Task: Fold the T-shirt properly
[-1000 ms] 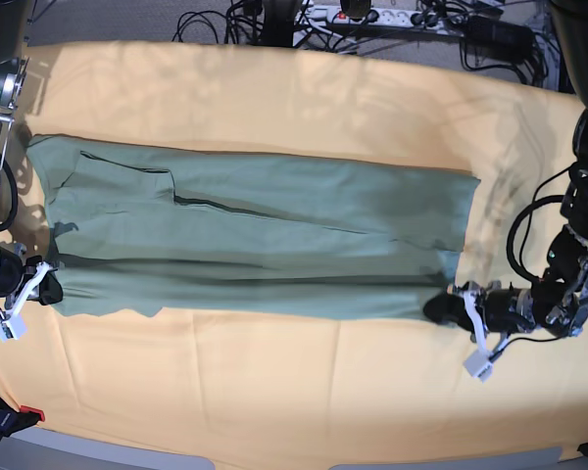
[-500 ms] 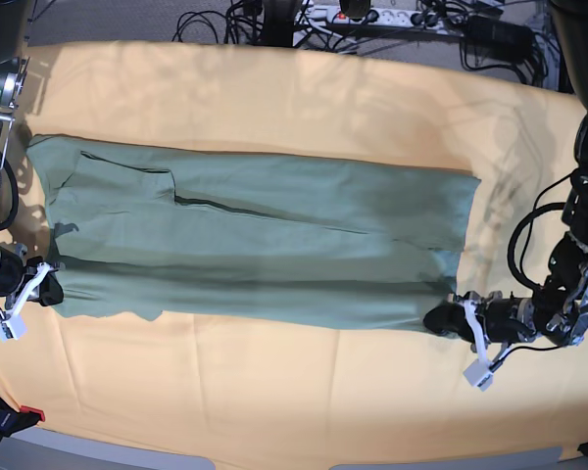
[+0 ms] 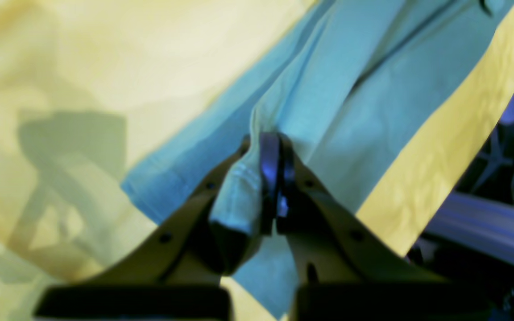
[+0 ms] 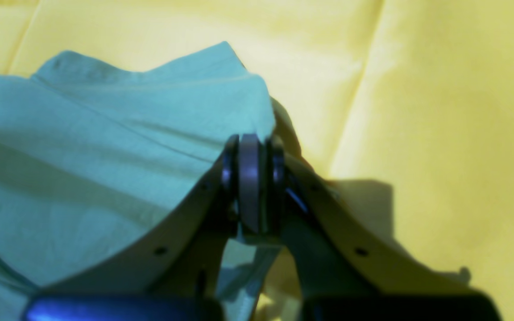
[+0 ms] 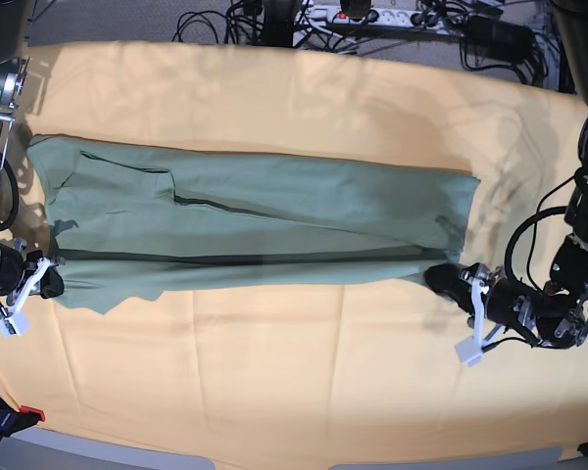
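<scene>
T-shirt (image 5: 265, 230) lies lengthwise across the yellow-orange cloth (image 5: 304, 382) covering the bench, side panels already folded in, making a long green strip. Near edge is lifted off the cloth and pulled taut between both arms. Left gripper (image 3: 269, 147) pinches a bunched hem corner. Right gripper (image 4: 252, 147) is clamped on the opposite corner, fabric draped over its fingers. Cables and a power strip (image 5: 372, 14) sit past the far edge.
</scene>
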{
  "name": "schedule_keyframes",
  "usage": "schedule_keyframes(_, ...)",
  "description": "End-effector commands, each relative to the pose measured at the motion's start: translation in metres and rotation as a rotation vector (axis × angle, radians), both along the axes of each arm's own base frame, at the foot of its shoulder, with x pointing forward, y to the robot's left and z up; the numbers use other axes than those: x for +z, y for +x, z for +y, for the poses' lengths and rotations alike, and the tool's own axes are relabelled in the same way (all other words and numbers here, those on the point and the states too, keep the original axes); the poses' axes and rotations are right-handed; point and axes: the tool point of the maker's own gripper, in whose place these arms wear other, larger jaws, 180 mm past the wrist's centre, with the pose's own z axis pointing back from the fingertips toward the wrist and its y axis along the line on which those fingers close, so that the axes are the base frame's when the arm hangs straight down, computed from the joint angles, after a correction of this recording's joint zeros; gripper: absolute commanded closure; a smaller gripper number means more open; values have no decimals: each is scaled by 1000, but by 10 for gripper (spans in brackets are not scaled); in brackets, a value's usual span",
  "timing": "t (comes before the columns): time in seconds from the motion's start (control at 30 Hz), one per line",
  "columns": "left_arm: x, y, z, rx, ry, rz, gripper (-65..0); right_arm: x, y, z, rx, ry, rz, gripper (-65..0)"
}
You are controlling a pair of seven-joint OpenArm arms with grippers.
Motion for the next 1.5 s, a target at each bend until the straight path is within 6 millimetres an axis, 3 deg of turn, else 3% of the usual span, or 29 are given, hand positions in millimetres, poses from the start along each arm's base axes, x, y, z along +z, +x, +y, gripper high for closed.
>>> schedule_keyframes(0.0,17,7,4,-12,5,-30,0,24,10,-10,-9,-14,-54,0)
schedule_keyframes(0.13,9,-6,13,-56,69,33,0,19,6,-12,-8,-24,-23,0)
schedule_keyframes(0.43,-13,-24,14,-44,73,105,0,14,1,-13,-6,-36,14,0)
schedule_keyframes(0.5,-20,-31,14,-45,72,125,-147,13,0,-13,-6,-39,25,-15)
schedule_keyframes(0.57,-26,-36,13,-42,65,134,-316,14,0,-14,-7,-40,25,-180)
schedule_keyframes(0.6,-28,-36,12,-36,56,131,-364,16,1,-13,-7,-32,18,-272)
schedule_keyframes(0.67,-26,-31,9,-12,33,109,-375,22,4,-14,-8,-22,3,-397)
schedule_keyframes(0.7,-25,-27,9,2,20,93,-375,26,7,-13,-8,-12,-9,-409)
schedule_keyframes(0.9,-19,-15,6,59,-17,53,-373,44,16,7,2,138,-82,-409)
schedule_keyframes(1.03,-19,-15,6,60,-17,52,-373,38,23,30,21,183,-104,-409)
schedule_keyframes(1.17,-19,-15,6,60,-17,52,-373,18,26,48,44,123,-77,-409)
schedule_keyframes(1.37,-19,-15,7,60,-16,53,-373,0,35,35,-53,-27,-79,-409)
schedule_keyframes(1.47,-19,-15,7,60,-17,52,-373,-1,37,30,-106,-24,-77,-409)
